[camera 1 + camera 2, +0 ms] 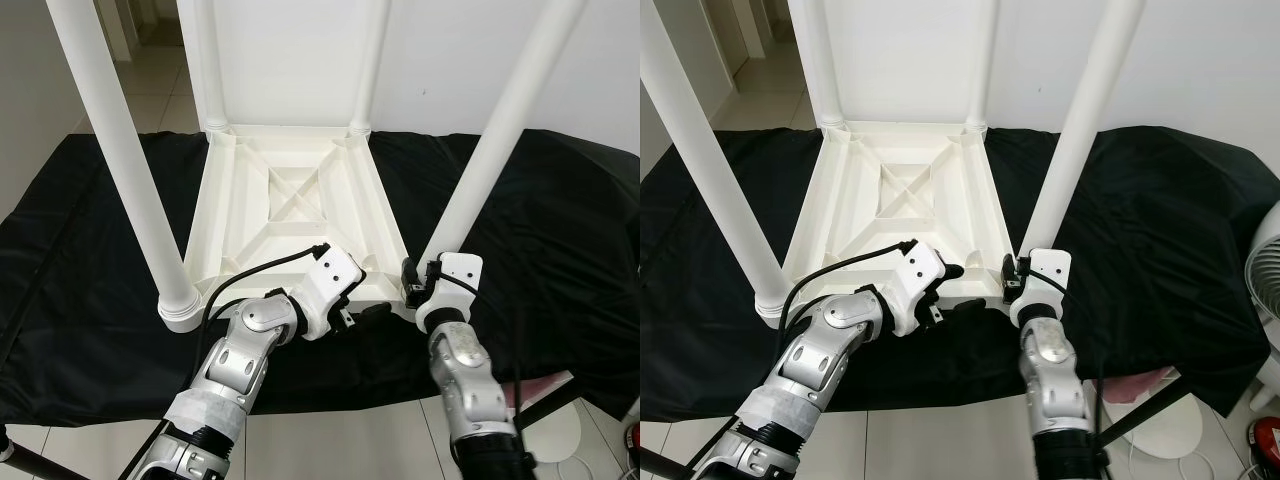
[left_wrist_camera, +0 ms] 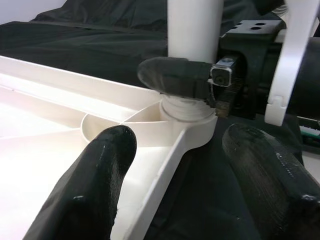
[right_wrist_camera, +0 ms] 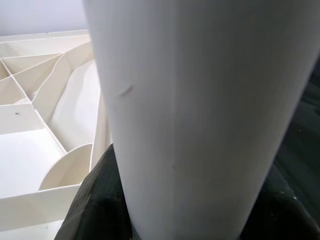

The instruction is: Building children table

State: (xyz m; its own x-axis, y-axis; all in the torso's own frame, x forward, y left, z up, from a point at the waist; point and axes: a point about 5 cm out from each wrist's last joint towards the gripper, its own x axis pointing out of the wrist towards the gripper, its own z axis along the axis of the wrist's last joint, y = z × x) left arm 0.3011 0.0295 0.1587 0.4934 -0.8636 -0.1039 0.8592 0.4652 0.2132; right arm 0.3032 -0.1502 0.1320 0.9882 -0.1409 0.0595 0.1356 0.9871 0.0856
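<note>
The white children's table (image 1: 290, 200) lay upside down on a black cloth (image 1: 560, 220) spread over the worktop, its four legs pointing up. The right gripper (image 2: 175, 80) was clamped around the base of the near right leg (image 1: 480, 160), just above its threaded socket. The left gripper (image 2: 185, 175) sat at the same corner with its fingers (image 2: 95, 185) spread apart, straddling the tabletop's edge and holding nothing. A white fan (image 1: 1265, 270) stood on the floor off to the right.

legs (image 1: 120, 160) block corners | ribbed underside (image 1: 290, 200) between them open
</note>
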